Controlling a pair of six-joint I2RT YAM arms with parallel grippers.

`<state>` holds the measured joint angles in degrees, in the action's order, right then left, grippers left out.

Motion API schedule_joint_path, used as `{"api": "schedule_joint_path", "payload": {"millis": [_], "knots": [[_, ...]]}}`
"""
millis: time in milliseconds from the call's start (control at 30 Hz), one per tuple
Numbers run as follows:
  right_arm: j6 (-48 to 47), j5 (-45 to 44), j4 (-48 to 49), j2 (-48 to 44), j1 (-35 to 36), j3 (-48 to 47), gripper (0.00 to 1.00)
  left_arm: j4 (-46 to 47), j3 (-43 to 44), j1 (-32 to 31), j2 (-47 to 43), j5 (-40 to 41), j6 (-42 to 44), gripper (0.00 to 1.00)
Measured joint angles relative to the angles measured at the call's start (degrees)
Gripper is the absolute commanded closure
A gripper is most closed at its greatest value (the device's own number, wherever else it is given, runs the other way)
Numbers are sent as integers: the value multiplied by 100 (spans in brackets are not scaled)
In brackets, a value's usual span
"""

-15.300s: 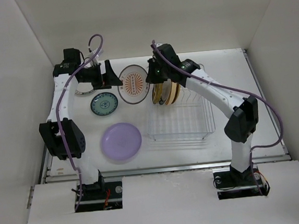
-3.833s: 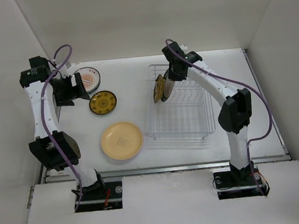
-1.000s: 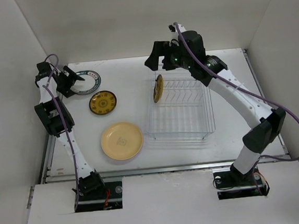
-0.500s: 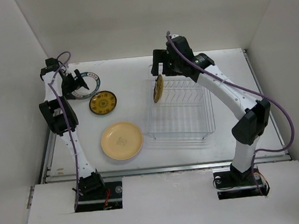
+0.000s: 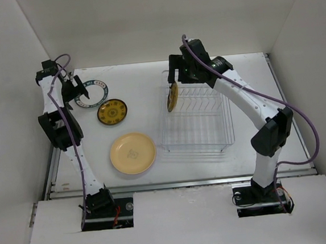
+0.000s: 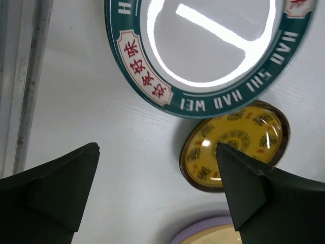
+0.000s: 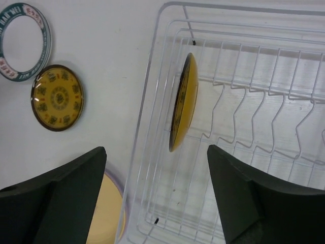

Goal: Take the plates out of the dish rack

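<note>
The dish rack (image 5: 200, 121) holds one brown-and-yellow plate (image 5: 173, 96) standing upright in its far-left slot. My right gripper (image 5: 175, 80) hovers open just above that plate's top edge. In the right wrist view the plate (image 7: 182, 109) stands on edge ahead of the open right gripper (image 7: 156, 152), inside the wire rack (image 7: 254, 76). On the table to the left lie a white plate with a dark rim (image 5: 93, 92), a small brown-and-yellow plate (image 5: 112, 111) and a pale yellow plate (image 5: 133, 153). My left gripper (image 5: 76, 93) is open and empty beside the rimmed plate (image 6: 213, 51).
The left wrist view shows the small patterned plate (image 6: 233, 145) and a lavender rim (image 6: 195, 235) under the yellow plate. A metal rail (image 6: 25, 86) runs along the table's left edge. White walls enclose the table on three sides.
My right gripper has dropped from above the rack's back edge to just over the upright plate. The left gripper shifted slightly beside the rimmed plate. No plate has moved.
</note>
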<state>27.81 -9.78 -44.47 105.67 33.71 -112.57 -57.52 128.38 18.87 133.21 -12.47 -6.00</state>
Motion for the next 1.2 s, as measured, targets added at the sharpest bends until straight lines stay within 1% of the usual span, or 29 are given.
{"api": "schedule_joint_path", "payload": {"millis": [67,133,233,333,433,467,533,567,600,700,900,1000,1200], "knots": [[63,-118,-219,271,0,-310,23,-7,-48,-2,-219,-17,4,0],[120,-264,-337,564,0,-450,27,28,-227,-2,-638,-61,13,0],[184,-321,-431,927,-2,-345,30,50,-595,-4,-1346,-157,98,0],[197,-195,-409,1132,0,-114,36,59,-896,-2,-2026,-232,225,0],[197,-127,-317,1353,0,-155,46,-2,-1121,-4,-2549,-251,367,0],[190,-111,-291,1427,0,-205,59,-57,-1191,-4,-2693,-247,433,0],[173,-85,-236,1567,0,-293,76,-125,-1370,-2,-2907,-256,557,0],[177,-81,-216,1624,0,-328,85,-166,-1462,-2,-2983,-275,616,0],[197,-153,-278,1657,0,-378,100,-192,-1598,-2,-3069,-323,702,0],[348,-286,-457,1659,-46,-439,100,-389,-1963,-15,-3226,-658,964,0],[323,-439,-599,1458,-33,-437,100,-693,-2079,-339,-3283,-1530,1464,0],[203,-671,-791,962,-33,-437,100,-717,-2079,-522,-3390,-1814,1574,0],[-9,-1019,-844,-442,-59,-433,100,-732,-2079,-800,-3659,-2138,1648,0]]}}
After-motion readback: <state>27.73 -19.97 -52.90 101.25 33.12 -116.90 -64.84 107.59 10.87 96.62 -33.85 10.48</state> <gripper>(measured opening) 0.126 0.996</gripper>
